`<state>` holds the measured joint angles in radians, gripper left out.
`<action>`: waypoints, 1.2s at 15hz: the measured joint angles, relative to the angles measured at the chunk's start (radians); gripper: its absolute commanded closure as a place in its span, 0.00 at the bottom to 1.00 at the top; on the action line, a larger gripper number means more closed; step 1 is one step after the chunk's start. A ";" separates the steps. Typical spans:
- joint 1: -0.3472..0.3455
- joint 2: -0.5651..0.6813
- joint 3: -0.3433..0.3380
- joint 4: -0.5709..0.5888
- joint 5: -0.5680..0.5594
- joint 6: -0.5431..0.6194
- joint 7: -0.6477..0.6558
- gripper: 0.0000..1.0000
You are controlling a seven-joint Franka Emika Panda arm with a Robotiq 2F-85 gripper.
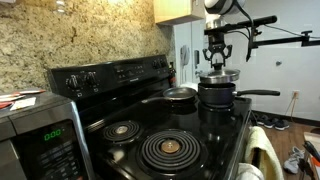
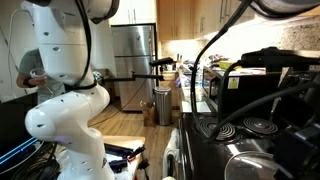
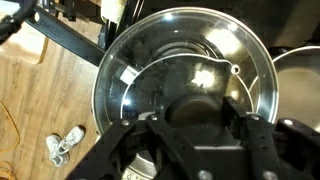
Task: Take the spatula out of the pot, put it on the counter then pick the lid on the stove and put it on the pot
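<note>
Fingers (image 3: 250, 135) part-closed, pinching lid (image 3: 170, 50) knob (image 3: 200, 105) over pot (image 1: 222, 97); off-centre release could leave lid tilted, sliding off pot onto stove (image 1: 150, 140).

The white Panda arm (image 2: 62, 110) stood upright with its rounded links stacked and bent. Its wrist (image 1: 217, 28) pointed straight down and the Robotiq gripper (image 1: 218, 60) hung vertical. Its 2 fingers (image 3: 255, 135) were drawn partway together, clamping the lid (image 3: 180, 40) by its dark knob.
</note>
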<state>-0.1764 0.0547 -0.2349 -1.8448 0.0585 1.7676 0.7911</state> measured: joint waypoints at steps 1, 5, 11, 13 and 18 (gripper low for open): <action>-0.009 0.001 -0.008 0.002 0.019 0.010 0.001 0.66; -0.042 0.023 -0.036 0.004 0.107 0.061 0.002 0.66; -0.058 0.087 -0.054 0.004 0.149 0.132 0.017 0.66; -0.058 0.098 -0.056 0.004 0.150 0.143 0.023 0.66; -0.058 0.104 -0.056 0.004 0.162 0.148 0.031 0.66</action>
<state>-0.2348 0.1583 -0.2908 -1.8412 0.2208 1.9156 0.8222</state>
